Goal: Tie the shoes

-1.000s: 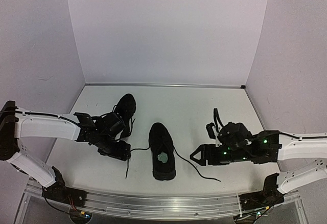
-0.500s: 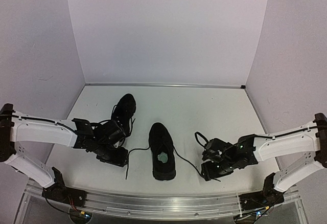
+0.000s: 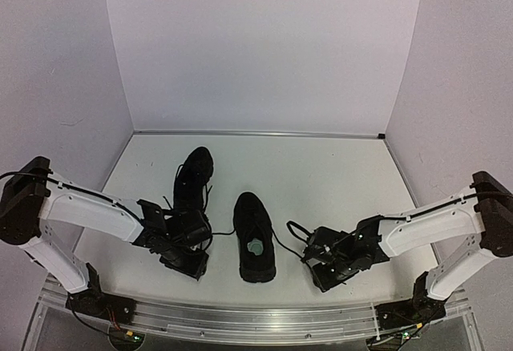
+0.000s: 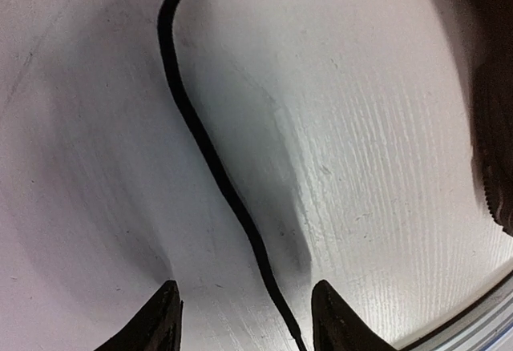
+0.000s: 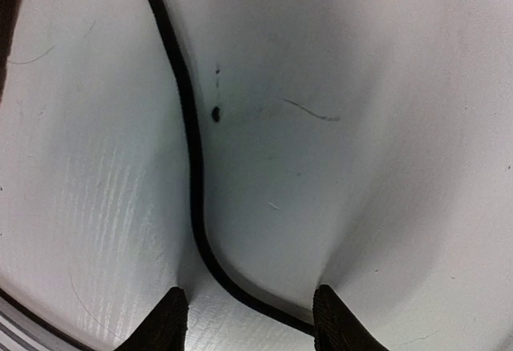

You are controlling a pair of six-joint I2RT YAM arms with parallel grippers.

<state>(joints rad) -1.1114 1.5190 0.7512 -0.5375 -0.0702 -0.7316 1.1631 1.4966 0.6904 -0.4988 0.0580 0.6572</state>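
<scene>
Two black shoes lie on the white table: one (image 3: pixel 195 176) at the back left, the other (image 3: pixel 255 235) in the middle with a pale patch inside its opening. The middle shoe's thin laces trail out to both sides. My left gripper (image 3: pixel 189 264) points down at the table; in the left wrist view its fingers (image 4: pixel 167 317) stand open astride the left lace (image 4: pixel 210 159). My right gripper (image 3: pixel 329 275) is also tipped down and open (image 5: pixel 248 323), with the right lace (image 5: pixel 191 167) curving between its fingertips (image 5: pixel 330 312) toward the right one. Neither lace is pinched.
A metal rail (image 3: pixel 256 319) runs along the table's near edge, close in front of both grippers. The middle shoe's sole edge (image 4: pixel 493 143) shows at the right of the left wrist view. Lilac walls close the back and sides.
Both arms have swung toward the near edge and lowered their grippers onto the table over the loose lace ends. The right gripper has moved left, nearer the middle shoe.
</scene>
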